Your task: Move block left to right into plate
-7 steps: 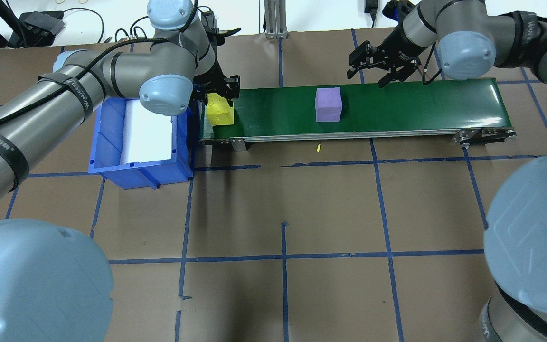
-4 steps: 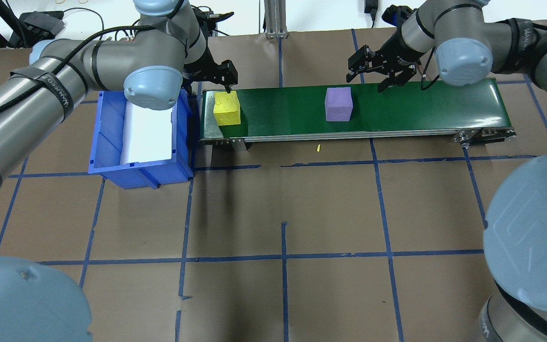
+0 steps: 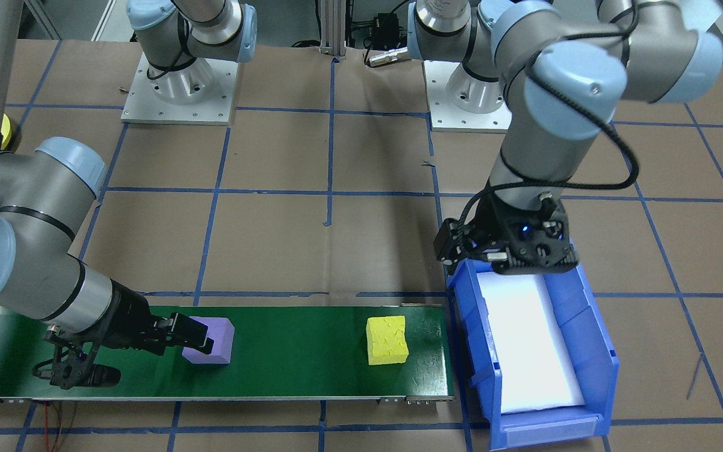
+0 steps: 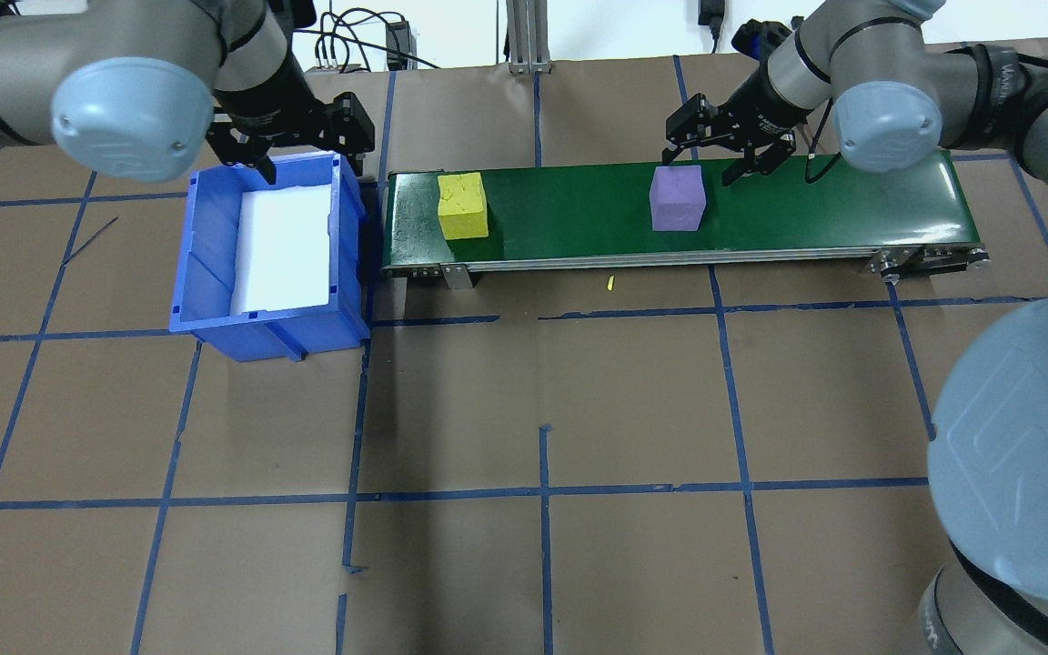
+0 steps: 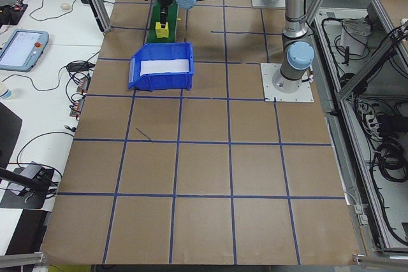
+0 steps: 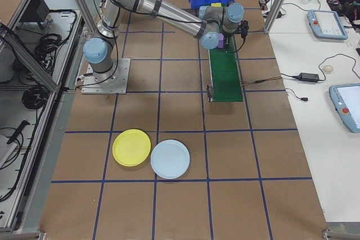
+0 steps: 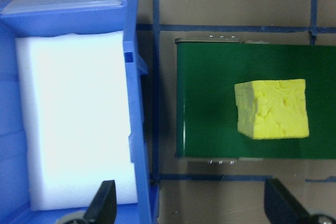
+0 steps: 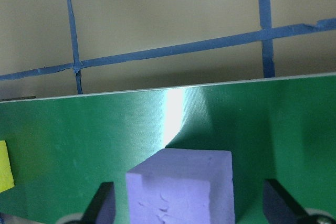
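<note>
My right tool [image 4: 713, 156] hangs spread apart over the purple foam block [image 4: 677, 197] on the green conveyor belt [image 4: 815, 205] along the surface's far edge. My left tool [image 4: 292, 146], fingers also apart, hovers over the blue plastic bin [image 4: 206, 273] at the belt's left end. The round yellow plastic plate [image 6: 131, 147] lies near the surface's right end.

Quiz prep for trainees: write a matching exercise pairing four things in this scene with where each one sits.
Things:
1. purple block
2. yellow block
3. white foam
4. yellow plate

Places:
A. inside the blue bin
B. on the table beside a pale blue plate
C. on the green belt, between the right gripper's open jaws
D. on the belt's end nearest the bin

Pairs: 1-C, 2-D, 3-A, 4-B
</note>
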{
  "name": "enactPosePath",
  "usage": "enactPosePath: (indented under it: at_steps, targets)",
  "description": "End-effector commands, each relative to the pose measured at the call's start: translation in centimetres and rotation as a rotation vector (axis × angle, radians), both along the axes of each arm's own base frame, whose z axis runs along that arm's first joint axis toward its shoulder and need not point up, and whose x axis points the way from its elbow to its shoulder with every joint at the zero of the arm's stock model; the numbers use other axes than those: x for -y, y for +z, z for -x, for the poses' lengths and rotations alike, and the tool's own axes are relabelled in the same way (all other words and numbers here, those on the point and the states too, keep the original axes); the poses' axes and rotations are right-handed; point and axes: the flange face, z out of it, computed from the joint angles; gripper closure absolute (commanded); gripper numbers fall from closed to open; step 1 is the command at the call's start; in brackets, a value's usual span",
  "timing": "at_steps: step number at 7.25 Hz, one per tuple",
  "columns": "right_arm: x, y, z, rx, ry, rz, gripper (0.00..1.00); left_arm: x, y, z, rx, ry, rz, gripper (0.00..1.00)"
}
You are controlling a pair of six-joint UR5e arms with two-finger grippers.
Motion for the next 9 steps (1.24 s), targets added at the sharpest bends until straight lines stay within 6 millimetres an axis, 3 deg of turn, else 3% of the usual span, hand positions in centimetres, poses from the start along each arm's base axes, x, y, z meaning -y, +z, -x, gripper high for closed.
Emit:
enactPosePath:
  at_steps: [1, 2, 4, 5, 6, 8, 9]
  targets:
    - [-0.1, -0.3, 0.0, 0.001, 0.0, -0.005, 0.0, -5.5, 7.0, -1.7, 0.006, -0.008, 0.007, 0.0]
    - [-0.4, -0.9, 0.0, 0.001, -0.005, -0.019, 0.0, -7.5, 8.4, -2.3, 0.005, 0.001, -0.031, 0.0]
    - [-0.3, -1.6, 0.2, -0.028, 0.001, -0.005, 0.04, -7.3, 7.5, -4.9, 0.054, -0.064, -0.06, 0.0]
    - [-0.8, -2.2, 1.2, -0.133, 0.009, -0.02, 0.41, -6.7, 7.0, -5.3, 0.049, -0.035, -0.064, 0.0]
    - [-0.6, -0.5, 1.7, -0.188, 0.014, 0.002, 0.63, -7.0, 7.6, -5.2, 0.051, -0.036, -0.054, 0.0]
    - [-1.0, 3.4, 2.8, -0.282, 0.109, 0.033, 0.69, -7.3, 7.6, -4.7, 0.043, 0.002, -0.059, 0.0]
    - [-1.5, 5.5, 4.9, -0.383, 0.2, 0.075, 0.69, -7.5, 8.0, -4.0, 0.012, -0.008, -0.051, 0.0]
